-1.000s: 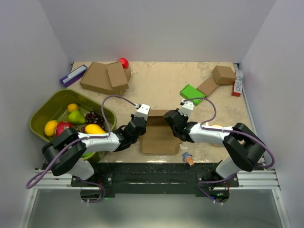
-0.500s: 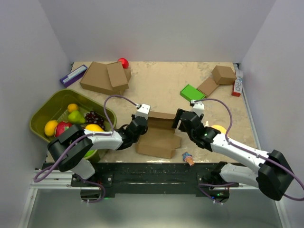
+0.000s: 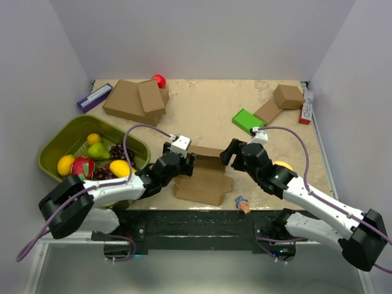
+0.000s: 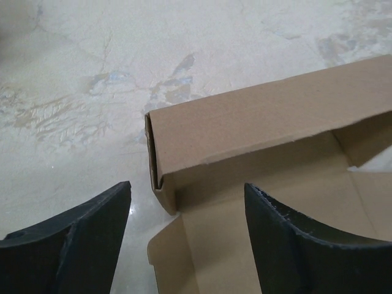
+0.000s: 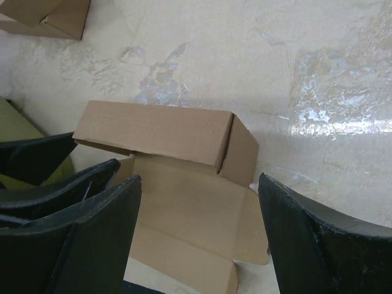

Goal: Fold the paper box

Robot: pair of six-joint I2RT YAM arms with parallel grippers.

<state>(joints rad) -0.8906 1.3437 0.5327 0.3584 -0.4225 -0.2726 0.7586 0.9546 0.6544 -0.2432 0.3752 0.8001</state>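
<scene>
The paper box [image 3: 205, 179] lies near the table's front edge, a brown cardboard mailer with its far wall [image 4: 257, 131] folded up and its base and side flaps flat. My left gripper [image 3: 185, 162] hovers open at the box's far left corner [image 4: 160, 184]; one finger [image 4: 288, 239] is over the base and nothing is between the fingers. At the far right corner [image 5: 239, 150] my right gripper [image 3: 232, 153] is open, held a little above the box [image 5: 184, 202] and apart from it. In the right wrist view, the left gripper's fingers [image 5: 43, 162] show at the left.
A green basin [image 3: 59, 136] of fruit sits at the left. Stacked brown boxes [image 3: 131, 99], a red ball [image 3: 158, 80] and a purple box [image 3: 94, 97] stand far left. A green block [image 3: 248, 120] and a small brown box [image 3: 288, 96] are far right. A small object [image 3: 242, 204] lies at the front edge.
Both grippers were shut at the box's far wall and have opened and let go, the right first, then the left. The right has lifted away from the box; the right arm swung outward.
</scene>
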